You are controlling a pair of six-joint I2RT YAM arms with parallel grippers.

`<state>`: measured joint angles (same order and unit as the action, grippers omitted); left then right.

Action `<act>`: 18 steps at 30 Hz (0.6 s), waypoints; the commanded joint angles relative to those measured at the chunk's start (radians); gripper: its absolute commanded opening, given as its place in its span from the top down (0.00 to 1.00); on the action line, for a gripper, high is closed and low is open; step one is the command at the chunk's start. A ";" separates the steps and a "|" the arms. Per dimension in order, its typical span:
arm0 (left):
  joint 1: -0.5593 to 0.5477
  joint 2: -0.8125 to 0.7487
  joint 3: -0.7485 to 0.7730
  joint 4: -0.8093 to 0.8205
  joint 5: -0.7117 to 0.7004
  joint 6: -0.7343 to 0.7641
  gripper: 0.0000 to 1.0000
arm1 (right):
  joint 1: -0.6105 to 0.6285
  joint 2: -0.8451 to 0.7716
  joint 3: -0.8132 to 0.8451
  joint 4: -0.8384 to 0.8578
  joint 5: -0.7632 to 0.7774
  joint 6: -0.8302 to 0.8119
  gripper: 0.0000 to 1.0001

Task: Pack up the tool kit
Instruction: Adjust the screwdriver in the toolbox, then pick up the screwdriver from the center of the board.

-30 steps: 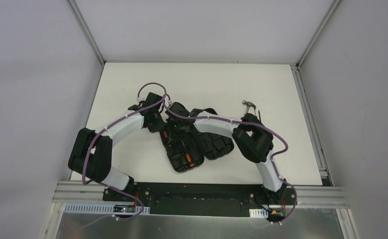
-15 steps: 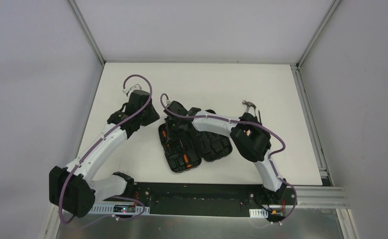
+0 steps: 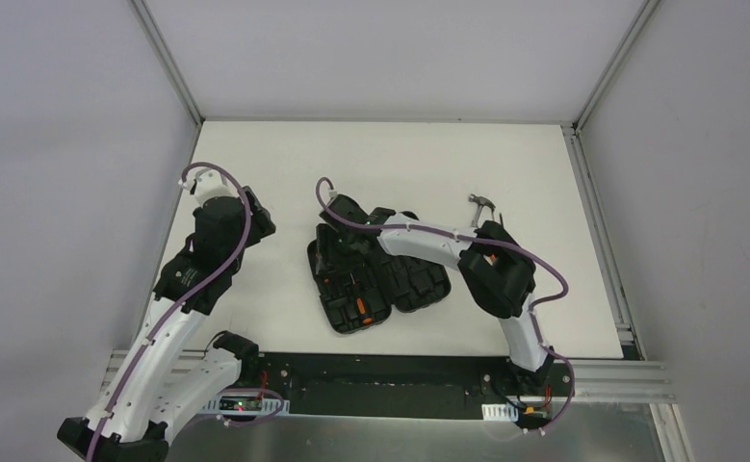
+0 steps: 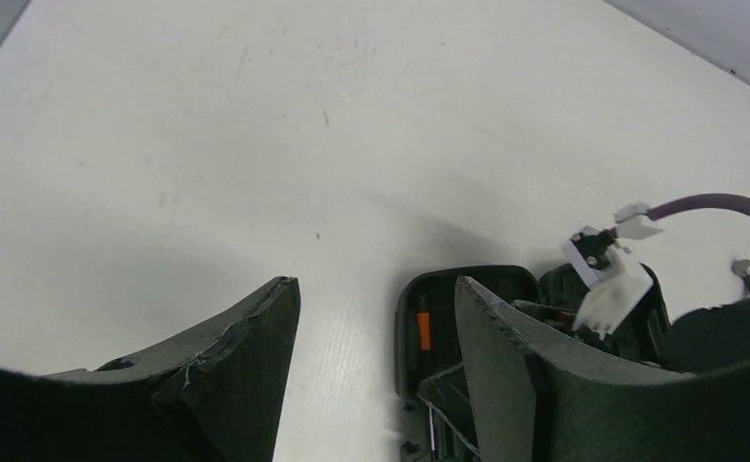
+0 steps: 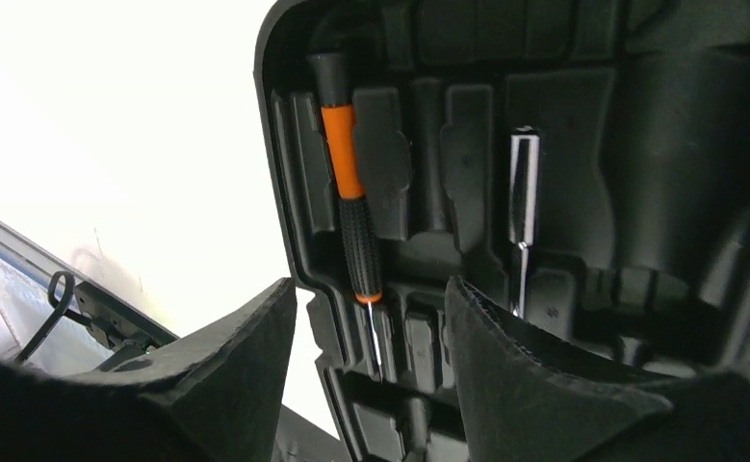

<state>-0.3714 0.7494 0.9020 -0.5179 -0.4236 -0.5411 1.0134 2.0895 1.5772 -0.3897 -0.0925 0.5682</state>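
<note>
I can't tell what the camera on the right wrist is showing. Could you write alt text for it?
An open black tool case fills the view, an orange-and-black screwdriver seated in a slot on its left and a bare metal shaft in the middle. The right gripper hangs open and empty in front, white table at left.

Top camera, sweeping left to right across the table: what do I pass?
In order: left gripper → case, lying open → hammer. The right gripper sits over the case, so it has no clear place in the order.
</note>
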 commanded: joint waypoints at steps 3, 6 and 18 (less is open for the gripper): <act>0.008 -0.035 0.017 -0.012 -0.088 0.136 0.31 | -0.016 -0.185 0.003 -0.082 0.085 -0.037 0.38; 0.008 -0.041 0.006 -0.004 -0.107 0.163 0.24 | -0.036 -0.264 -0.010 -0.133 0.179 -0.067 0.37; 0.010 -0.041 -0.074 0.047 -0.096 0.220 0.06 | -0.387 -0.548 -0.306 -0.340 0.503 -0.106 0.39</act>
<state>-0.3710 0.7147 0.8387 -0.5053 -0.5064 -0.3706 0.7494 1.6230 1.3777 -0.6025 0.2741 0.4805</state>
